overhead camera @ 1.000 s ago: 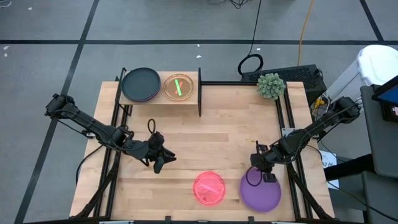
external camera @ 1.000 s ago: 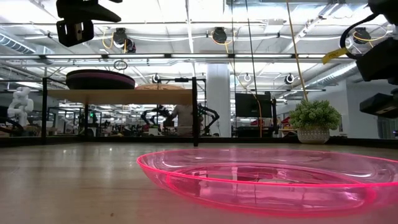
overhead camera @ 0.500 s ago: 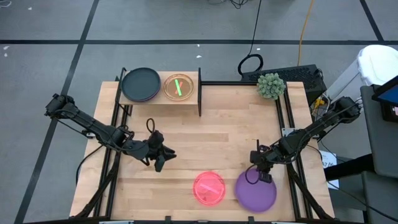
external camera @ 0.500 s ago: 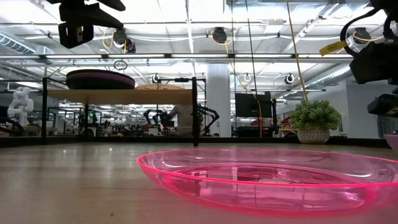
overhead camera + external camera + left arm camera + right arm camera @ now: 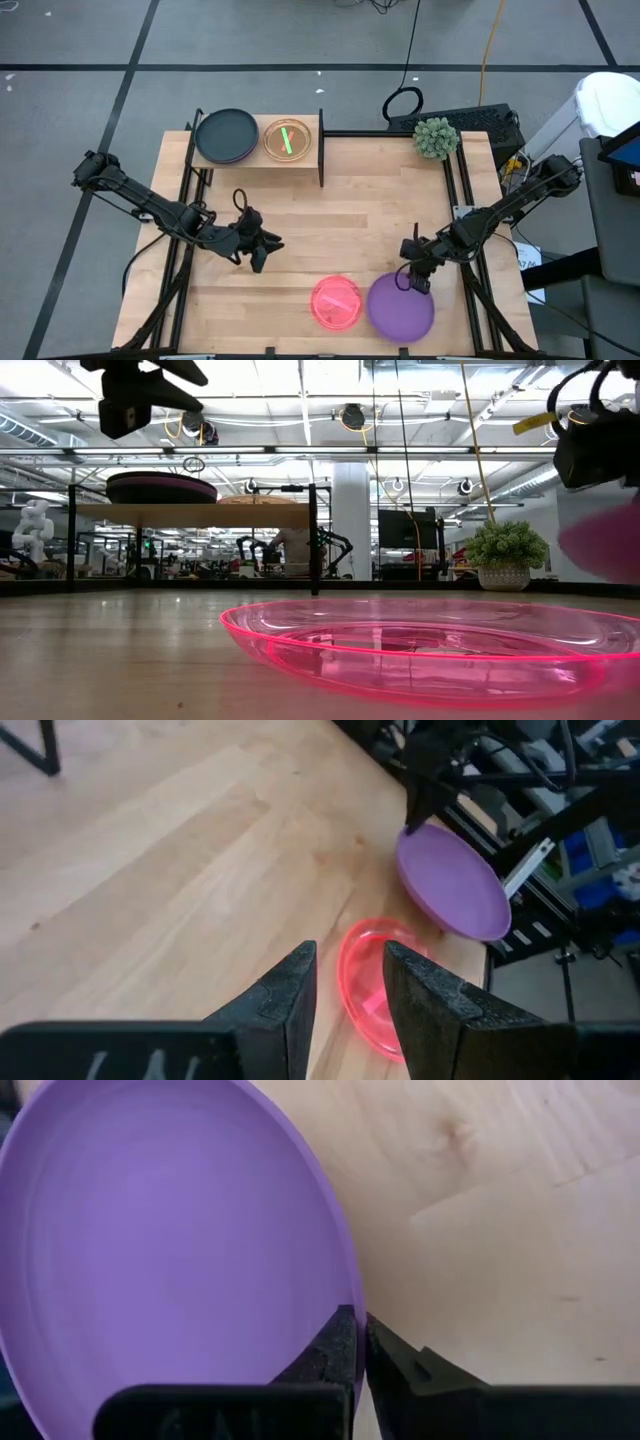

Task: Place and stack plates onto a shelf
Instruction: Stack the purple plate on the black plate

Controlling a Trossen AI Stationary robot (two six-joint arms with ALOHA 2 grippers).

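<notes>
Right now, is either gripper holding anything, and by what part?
Right gripper pinches the purple plate by its rim. Left gripper is open, holding nothing.

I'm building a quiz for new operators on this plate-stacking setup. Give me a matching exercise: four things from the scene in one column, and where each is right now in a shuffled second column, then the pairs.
Things:
1. purple plate
2. pink plate
3. dark plate
4. potted plant

Places:
A. flat on the table's near edge, untouched
B. far right corner of the table
C. left half of the shelf
D. rim pinched in the right gripper

Pairs: 1-D, 2-A, 3-C, 4-B

The left gripper waits open over the table, left of centre.
</notes>
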